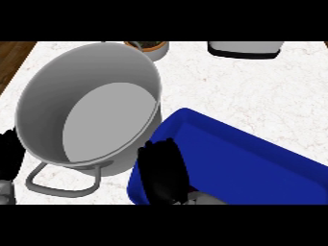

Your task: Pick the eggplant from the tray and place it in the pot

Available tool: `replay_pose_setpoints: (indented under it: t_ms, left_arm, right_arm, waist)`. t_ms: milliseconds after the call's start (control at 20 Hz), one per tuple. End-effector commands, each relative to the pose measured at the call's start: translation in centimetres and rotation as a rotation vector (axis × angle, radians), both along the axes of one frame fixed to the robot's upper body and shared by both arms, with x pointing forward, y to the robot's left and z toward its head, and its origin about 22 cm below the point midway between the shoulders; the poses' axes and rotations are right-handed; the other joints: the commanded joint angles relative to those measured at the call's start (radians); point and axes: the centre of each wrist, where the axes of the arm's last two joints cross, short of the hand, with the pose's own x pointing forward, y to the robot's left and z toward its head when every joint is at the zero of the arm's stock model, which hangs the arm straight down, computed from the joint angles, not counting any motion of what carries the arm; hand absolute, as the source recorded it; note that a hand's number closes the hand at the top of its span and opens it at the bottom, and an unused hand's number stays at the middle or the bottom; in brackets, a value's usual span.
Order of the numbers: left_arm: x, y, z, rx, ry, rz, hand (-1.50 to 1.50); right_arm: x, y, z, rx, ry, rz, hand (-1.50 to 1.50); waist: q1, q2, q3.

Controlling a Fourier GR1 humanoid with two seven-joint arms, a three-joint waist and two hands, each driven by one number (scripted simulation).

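Right robot hand (pixel 163 170) over tray (pixel 266 168), beside pot (pixel 53 91)

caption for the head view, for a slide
Right robot hand over the blue tray's left edge, beside the grey pot; left robot hand at lower left

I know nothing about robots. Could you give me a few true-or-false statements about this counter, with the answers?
1. Nothing shows inside the pot. True.
2. The tray is red. False: it is blue.
3. The right hand is at the tray's end nearest the pot. True.
4. The pot stands to the right of the tray. False: it stands to the tray's left.
5. An eggplant lies in plain view in the tray. False: none shows on the tray's visible floor, though the right hand hides part of it.
6. The left hand rests at the view's left edge, beside the pot. True.
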Motion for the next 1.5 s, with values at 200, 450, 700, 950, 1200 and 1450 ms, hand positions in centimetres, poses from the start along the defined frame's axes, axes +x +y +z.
replay_pose_setpoints:
  t_ms: [200, 450, 700, 950, 1200, 1450]
  left_arm:
    - [0.4, -0.3, -0.3, 0.007, 0.002, 0.000, 0.00]
    - [-0.1, -0.1, -0.5, -0.012, 0.000, -0.012, 0.00]
    - [0.2, 0.1, -0.7, -0.012, 0.005, -0.003, 0.00]
    - [0.5, -0.9, -0.9, -0.008, -0.008, -0.008, 0.00]
    - [0.7, -1.1, 0.0, -0.001, -0.026, -0.010, 0.00]
    - [-0.1, 0.8, 0.6, 0.006, -0.021, 0.000, 0.00]
  right_arm:
    - [-5.3, 2.8, 5.5, 0.197, -0.407, -0.094, 1.50]
    - [-5.4, 2.9, 5.9, 0.335, -0.396, -0.167, 1.50]
    - [-4.7, 3.5, 8.0, 0.422, -0.454, -0.190, 1.50]
    - [-2.7, 4.2, 10.3, 0.477, -0.479, -0.211, 1.50]
    - [1.5, 5.3, 10.3, 0.477, -0.472, -0.234, 1.50]
    - [5.8, 5.9, 10.4, 0.448, -0.470, -0.250, 1.50]
  waist:
    - [-0.028, -0.001, 0.000]
    - [-0.010, 0.008, 0.001]
    - [-0.015, 0.013, 0.000]
    - [-0.028, 0.018, 0.001]
    - [-0.026, 0.025, 0.002]
    - [-0.024, 0.028, 0.002]
